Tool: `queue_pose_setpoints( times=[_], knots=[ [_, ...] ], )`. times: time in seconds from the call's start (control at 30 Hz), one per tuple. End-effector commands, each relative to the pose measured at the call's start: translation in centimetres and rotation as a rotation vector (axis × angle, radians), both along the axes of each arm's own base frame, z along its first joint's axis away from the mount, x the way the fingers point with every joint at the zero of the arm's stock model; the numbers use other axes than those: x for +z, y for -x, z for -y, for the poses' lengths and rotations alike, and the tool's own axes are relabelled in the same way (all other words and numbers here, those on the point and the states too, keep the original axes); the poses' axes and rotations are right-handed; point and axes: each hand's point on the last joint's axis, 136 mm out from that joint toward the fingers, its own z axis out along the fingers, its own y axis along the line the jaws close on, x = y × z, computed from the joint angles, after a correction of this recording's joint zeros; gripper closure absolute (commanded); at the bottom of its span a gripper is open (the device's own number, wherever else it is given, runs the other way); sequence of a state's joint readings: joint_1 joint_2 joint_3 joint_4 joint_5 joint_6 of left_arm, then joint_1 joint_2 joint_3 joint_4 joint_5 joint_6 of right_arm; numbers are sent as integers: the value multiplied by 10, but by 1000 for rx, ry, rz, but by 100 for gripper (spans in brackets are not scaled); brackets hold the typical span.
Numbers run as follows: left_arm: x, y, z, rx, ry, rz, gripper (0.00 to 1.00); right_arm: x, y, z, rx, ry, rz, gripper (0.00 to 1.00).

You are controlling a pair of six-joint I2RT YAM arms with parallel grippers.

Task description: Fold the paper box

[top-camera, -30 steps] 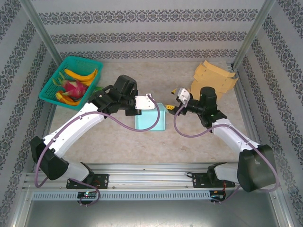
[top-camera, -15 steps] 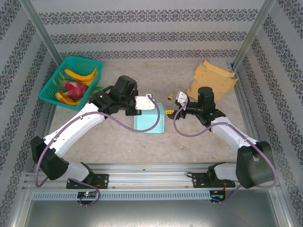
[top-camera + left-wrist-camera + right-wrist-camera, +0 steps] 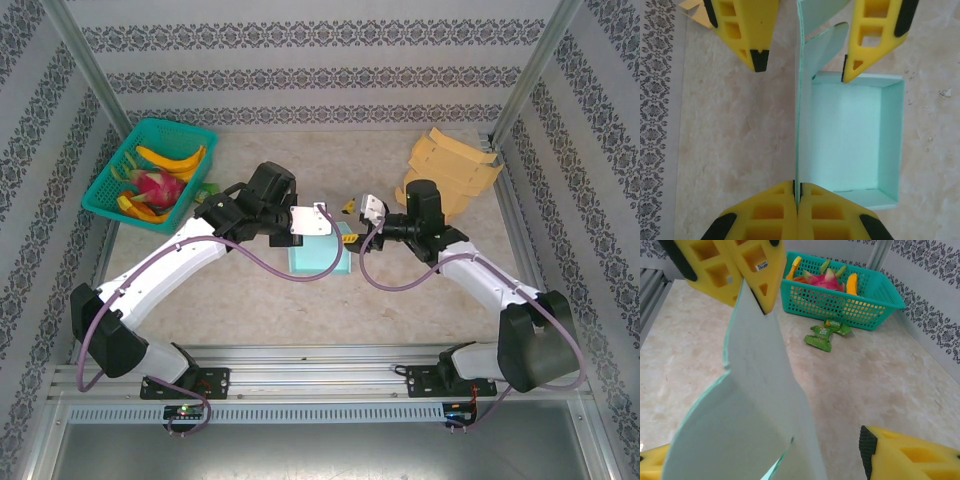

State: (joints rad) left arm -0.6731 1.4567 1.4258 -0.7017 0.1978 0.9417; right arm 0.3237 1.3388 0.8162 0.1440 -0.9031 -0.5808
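a: from above, where's the paper box?
b: the mint paper box (image 3: pixel 318 258) sits on the table (image 3: pixel 260 310) close to the middle. both arms meet over its 12 o'clock edge, the left gripper (image 3: pixel 325 218) coming in from 9 o'clock and the right gripper (image 3: pixel 349 223) from 3 o'clock.
a: anything else up there?
b: a teal basket (image 3: pixel 108 165) of fruit at 10 o'clock and flat tan cardboard (image 3: pixel 450 165) at 2 o'clock, both well apart from the box.
a: left wrist camera?
b: the box lies open side up at 3 o'clock, and its tall flap (image 3: pixel 799 125) stands on edge, running from 6 to 12 o'clock. at 6 o'clock the left gripper's fingers are pressed together with the flap's edge pinched between them. at 12 o'clock the right gripper's fingers are spread, one on each side of the flap. the one at 1 o'clock is just beside a curled tab, but i cannot tell if it touches.
a: right wrist camera?
b: the flap rises from 6 o'clock, and the left gripper clamps its top corner at 11 o'clock. the right gripper's own yellow fingers (image 3: pixel 910 455) sit wide apart at 4 and 8 o'clock, with the paper between them. the basket is at 1 o'clock, holding a dragon fruit (image 3: pixel 827 277). two green packets (image 3: pixel 827 334) lie on the table just in front of it.
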Motion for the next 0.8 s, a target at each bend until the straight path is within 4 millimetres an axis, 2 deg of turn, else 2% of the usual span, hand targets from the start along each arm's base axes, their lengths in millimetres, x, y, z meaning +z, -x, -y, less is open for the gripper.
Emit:
queue_pose_setpoints(
  times=[0.0,0.23,0.4,0.47,0.6,0.77],
  knots=[
    [15,8,7,-46,38,31,100,9,5,-7,64,-13,28,34],
    [15,-1,0,-9,0,72,100,26,16,11,68,51,40,28],
    [15,-1,0,5,10,61,100,32,18,39,15,121,59,25],
    [12,0,0,2,5,54,100,31,14,50,-32,151,84,25],
    [12,2,1,-5,16,47,100,15,-1,66,-127,260,106,24],
    [16,4,3,-11,31,49,100,1,-3,61,-95,279,96,25]
  ],
)
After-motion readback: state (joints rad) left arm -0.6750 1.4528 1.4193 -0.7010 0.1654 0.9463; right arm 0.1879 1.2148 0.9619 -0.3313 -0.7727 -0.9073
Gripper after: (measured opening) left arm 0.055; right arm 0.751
